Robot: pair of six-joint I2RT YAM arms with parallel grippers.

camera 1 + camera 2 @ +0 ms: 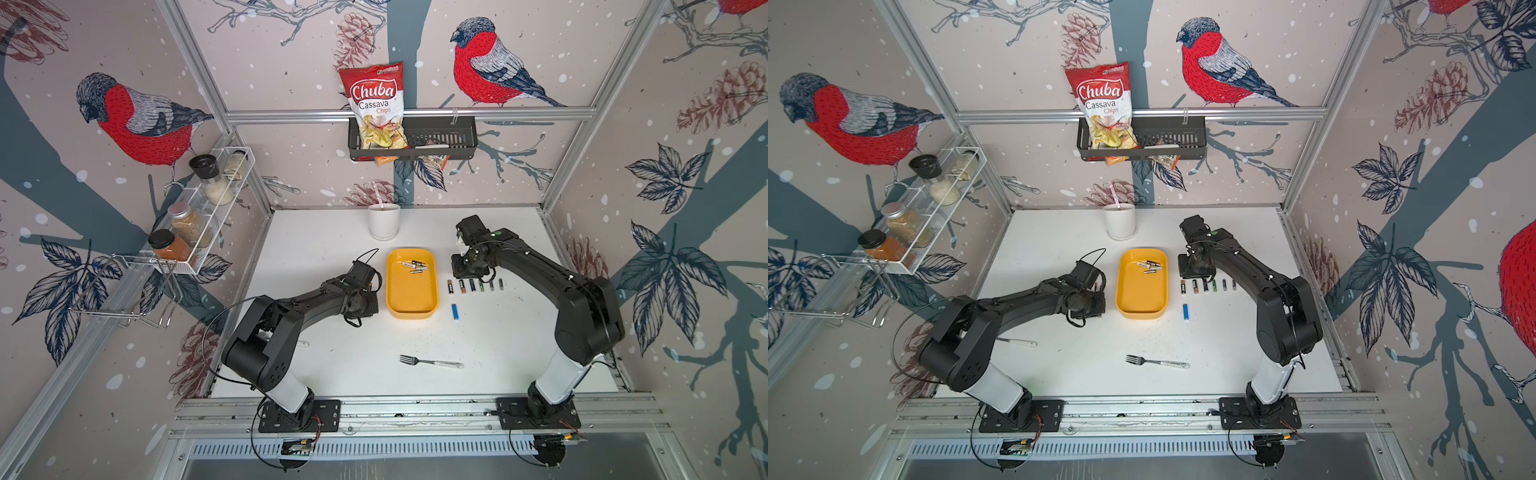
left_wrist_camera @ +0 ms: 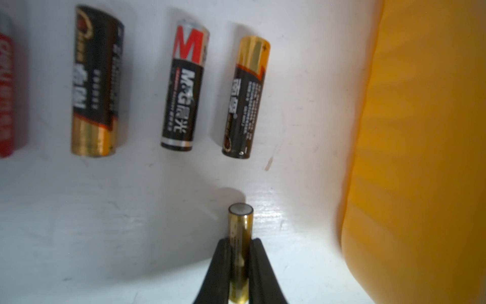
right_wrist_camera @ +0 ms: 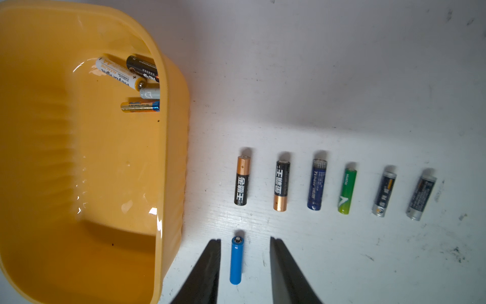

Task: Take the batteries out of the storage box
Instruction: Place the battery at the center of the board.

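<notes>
While the left claw [image 2: 239, 243] pinches a gold battery [image 2: 240, 223] lengthwise beside the box [image 1: 436, 291], the right claw [image 3: 245, 240] hangs spread and empty. Four batteries [image 1: 413, 266] lie in the box's far end, just to the right claw's left.

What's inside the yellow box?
Four batteries lie bunched near one end of the yellow box; nothing else shows inside. In the right wrist view, its rim covers the ends of three.

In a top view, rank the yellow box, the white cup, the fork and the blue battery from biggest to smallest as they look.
1. yellow box
2. white cup and fork: not ranked; the fork looks longer, the cup bulkier
3. blue battery, clearly smallest
</notes>
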